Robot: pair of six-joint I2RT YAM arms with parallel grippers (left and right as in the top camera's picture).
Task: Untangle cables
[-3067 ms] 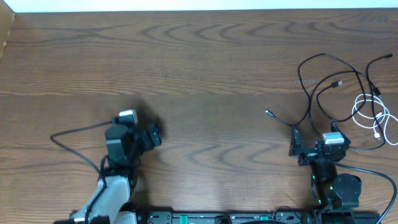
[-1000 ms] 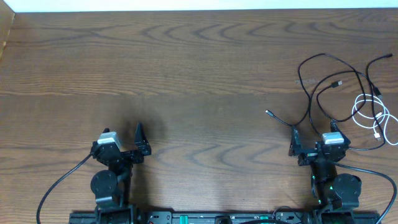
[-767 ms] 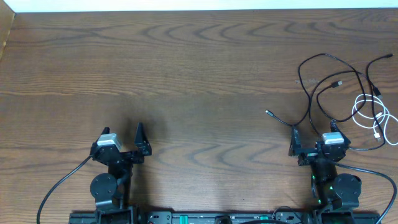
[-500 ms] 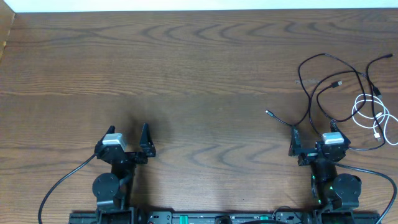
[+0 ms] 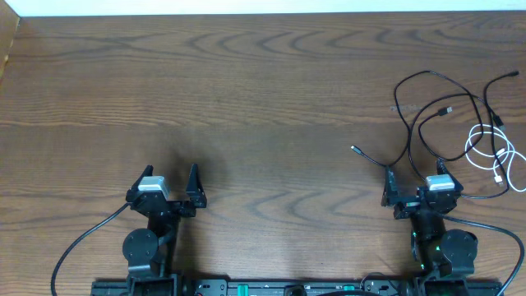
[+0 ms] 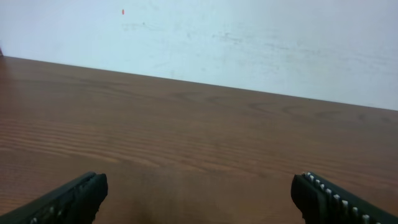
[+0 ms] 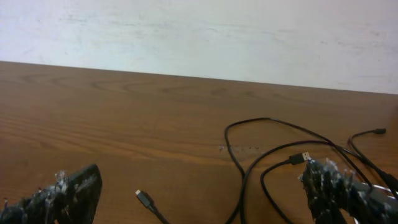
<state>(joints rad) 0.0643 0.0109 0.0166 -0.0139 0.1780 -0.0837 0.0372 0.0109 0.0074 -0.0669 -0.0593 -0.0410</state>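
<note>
Right side of table, far-right half: cables all here, nothing on the left half. Black cables lie in loose overlapping loops, one arc reaching toward the far edge, strands crossing each other near the middle of the bunch. White cable coiled in small loops at the right edge, just beside the black ones and overlapping them; cannot tell which lies on top. One black plug end sticks out left of the bunch, alone on bare wood.

Right gripper sits at the near edge, right below the cable bunch, fingers spread wide, gripping nothing. Right wrist view: right gripper with both fingers at the frame's bottom corners, black cables looping on the wood ahead, plug end lying between the fingers, a couple of strands running down toward the gap. Cannot tell if any strand touches a finger. White cable just visible at the right edge in this view.

Left gripper at the near edge on the left, well apart from all cables, fingers also spread wide, nothing in them. Left wrist view: left gripper fingers at the bottom corners, only bare wood ahead and a pale wall behind the far edge.

Cables tangled, none lifted.
</note>
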